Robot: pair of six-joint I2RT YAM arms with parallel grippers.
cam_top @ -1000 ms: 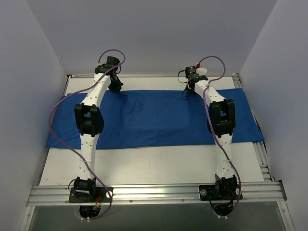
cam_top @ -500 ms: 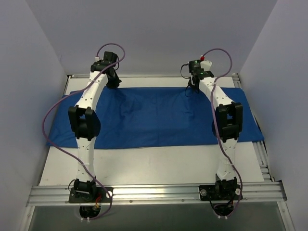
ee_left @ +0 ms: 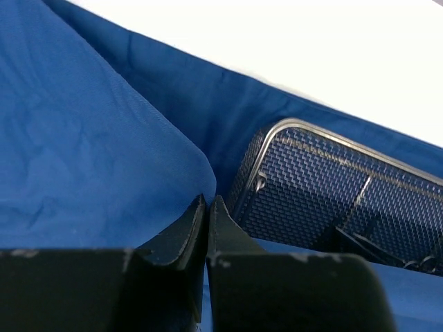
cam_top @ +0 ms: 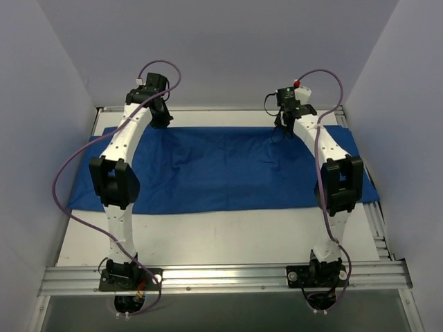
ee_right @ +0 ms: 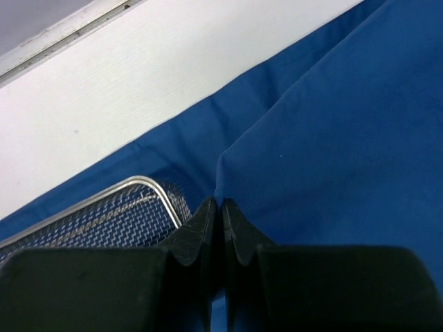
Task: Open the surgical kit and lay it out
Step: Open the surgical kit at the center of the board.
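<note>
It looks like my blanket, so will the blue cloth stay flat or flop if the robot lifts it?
Probably flop: the blue cloth creases and sags in soft folds where the left fingers pinch it. Likely light too: a small edge-pinch holds it up.

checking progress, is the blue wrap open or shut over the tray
Partly open. The left tool and right tool pinch the wrap by its edge, lifted off the mesh tray; from above, cloth hides the tray.

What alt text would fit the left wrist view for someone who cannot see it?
The left gripper, jaws shut, pinches the folded edge of a blue cloth wrap, baring one corner of a silver wire-mesh tray beneath it. Dark instruments lie in the tray at lower right, and white table shows beyond the cloth.
</note>
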